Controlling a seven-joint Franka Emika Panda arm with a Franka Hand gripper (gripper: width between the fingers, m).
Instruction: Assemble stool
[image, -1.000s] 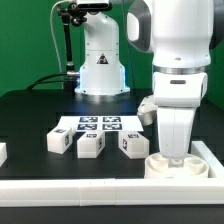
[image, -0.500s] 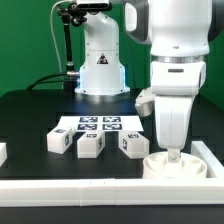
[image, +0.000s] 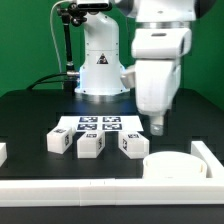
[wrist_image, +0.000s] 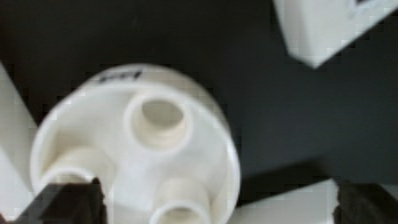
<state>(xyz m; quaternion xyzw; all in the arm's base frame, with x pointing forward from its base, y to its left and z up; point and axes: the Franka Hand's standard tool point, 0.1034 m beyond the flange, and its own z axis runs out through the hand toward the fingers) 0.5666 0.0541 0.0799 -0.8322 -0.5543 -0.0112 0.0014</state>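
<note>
The white round seat (image: 172, 165) lies on the black table at the exterior view's right front corner, by the rails. It fills the wrist view (wrist_image: 143, 140), showing its round sockets. Three white blocky legs (image: 57, 141), (image: 90, 146), (image: 131, 146) stand in a row with their tags showing, to the left of the seat in the exterior view. My gripper (image: 157, 125) hangs above the seat, a little toward the exterior view's left. Its dark fingers (wrist_image: 59, 200) stand wide apart, open and empty.
The marker board (image: 98, 125) lies behind the legs. A long white rail (image: 100, 190) runs along the front and another (image: 210, 155) along the exterior view's right. The arm's base (image: 100, 70) stands at the back. A small white part (image: 2, 153) shows at the left edge.
My gripper was down at the seat. It has lifted off and moved up and toward the exterior view's left, leaving the seat on the table.
</note>
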